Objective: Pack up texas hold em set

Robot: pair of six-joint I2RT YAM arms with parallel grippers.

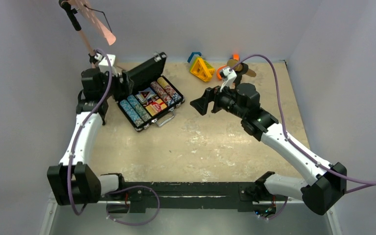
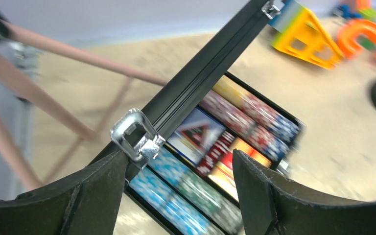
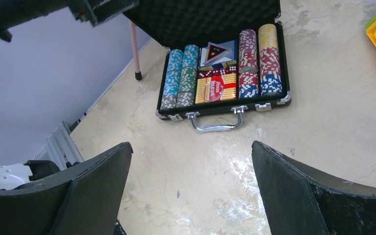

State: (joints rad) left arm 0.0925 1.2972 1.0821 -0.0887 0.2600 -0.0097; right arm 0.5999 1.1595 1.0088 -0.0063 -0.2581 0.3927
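The black briefcase (image 1: pixel 149 100) lies open at the table's back left, with its lid (image 1: pixel 146 72) raised and tilted over it. Inside are rows of multicoloured chip stacks (image 3: pixel 259 58) and card decks (image 3: pixel 217 88), and the silver handle (image 3: pixel 218 125) faces the table's middle. My left gripper (image 1: pixel 123 84) is open at the lid's free edge. In the left wrist view (image 2: pixel 181 166) its left finger (image 2: pixel 95 191) touches the lid just below a silver latch (image 2: pixel 137 134). My right gripper (image 1: pixel 200 105) is open and empty, in front of the case and apart from it, as the right wrist view (image 3: pixel 191 161) also shows.
Yellow (image 1: pixel 201 68), orange (image 1: pixel 222 72) and blue (image 1: pixel 194 56) plastic toy shapes lie at the back of the table. A music stand on tripod legs (image 1: pixel 73 17) rises at the back left, with one leg (image 3: pixel 133 46) set down close behind the case. Walls enclose the table.
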